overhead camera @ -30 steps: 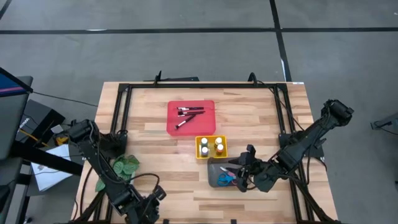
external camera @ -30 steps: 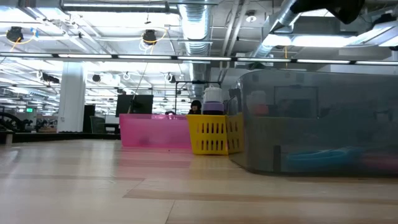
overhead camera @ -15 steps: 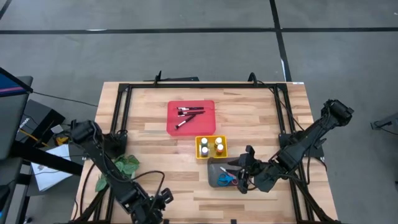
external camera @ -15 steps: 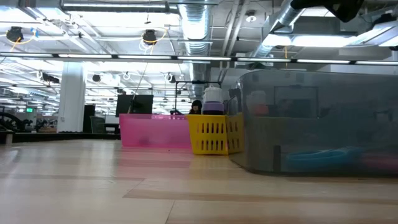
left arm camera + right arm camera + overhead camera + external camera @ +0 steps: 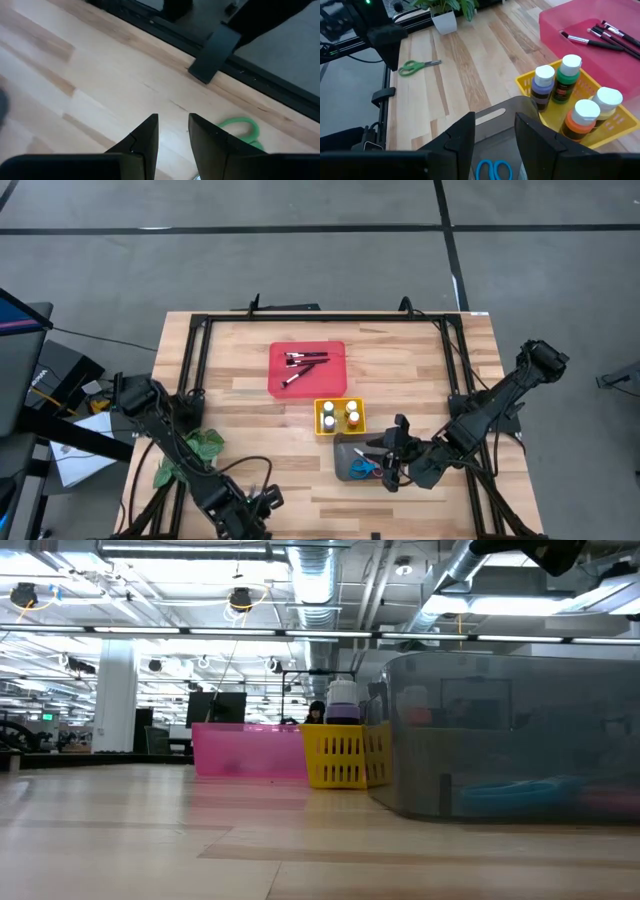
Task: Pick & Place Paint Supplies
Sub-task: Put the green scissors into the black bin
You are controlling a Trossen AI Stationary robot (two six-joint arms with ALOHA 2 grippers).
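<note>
Green scissors lie flat on table nr front edge, just ahead of left gripper, jaws part open, empty. Right gripper over grey tray, part open, empty. Scissors prob light, stiff, thin; grab across handles.

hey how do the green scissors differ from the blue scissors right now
The green scissors lie loose on the bare wooden table, near the potted plant; the blue scissors sit inside the grey tray, just under the right gripper. Handle colour differs: green against blue. The green pair lies closed; the blue pair shows its handles and blade. Neither is gripped.
</note>
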